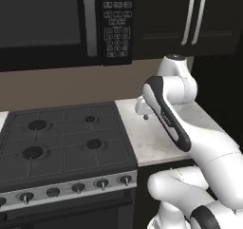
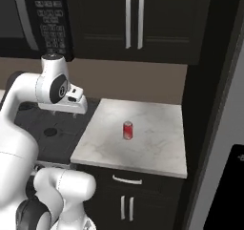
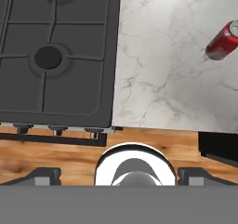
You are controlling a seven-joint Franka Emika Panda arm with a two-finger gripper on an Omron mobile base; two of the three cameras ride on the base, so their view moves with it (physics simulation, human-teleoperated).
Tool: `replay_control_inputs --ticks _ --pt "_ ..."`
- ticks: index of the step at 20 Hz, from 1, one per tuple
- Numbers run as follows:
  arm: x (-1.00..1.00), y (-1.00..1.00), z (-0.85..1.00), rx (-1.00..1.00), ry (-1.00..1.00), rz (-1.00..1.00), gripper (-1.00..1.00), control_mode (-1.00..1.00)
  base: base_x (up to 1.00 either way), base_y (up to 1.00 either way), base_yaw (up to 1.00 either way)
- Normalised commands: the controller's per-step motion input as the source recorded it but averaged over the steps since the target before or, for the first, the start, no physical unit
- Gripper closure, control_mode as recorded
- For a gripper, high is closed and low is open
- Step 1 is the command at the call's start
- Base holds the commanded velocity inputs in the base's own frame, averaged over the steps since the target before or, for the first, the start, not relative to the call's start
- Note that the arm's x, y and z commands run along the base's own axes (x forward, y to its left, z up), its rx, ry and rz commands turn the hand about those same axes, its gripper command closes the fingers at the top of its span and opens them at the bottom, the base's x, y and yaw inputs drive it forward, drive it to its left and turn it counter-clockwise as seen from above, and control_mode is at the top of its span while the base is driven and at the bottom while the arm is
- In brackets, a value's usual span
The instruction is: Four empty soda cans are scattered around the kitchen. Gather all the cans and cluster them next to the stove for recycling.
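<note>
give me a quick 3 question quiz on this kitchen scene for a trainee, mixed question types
1. True or false: the can stands upright on the counter.
2. The counter lies on which side of the stove in the left base view? A left, B right.
3. Fill in: the pincer is ____ and holds nothing.

Key: 1 true; 2 B; 3 open
</note>
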Motion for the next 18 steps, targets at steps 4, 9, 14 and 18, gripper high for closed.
replay_control_inputs --ticks 4,9,14,18 --pt "0.0 0.0 0.0 0.0 0.0 0.0 -1.0 1.0 0.03 0.62 -0.11" --pt "0.0 0.0 0.0 0.0 0.0 0.0 -1.0 1.0 0.03 0.64 -0.12" --pt "0.0 0.0 0.0 0.0 0.0 0.0 -1.0 1.0 -0.03 0.68 -0.01" --pt "0.0 0.0 0.0 0.0 0.0 0.0 -1.0 1.0 -0.12 0.68 0.0"
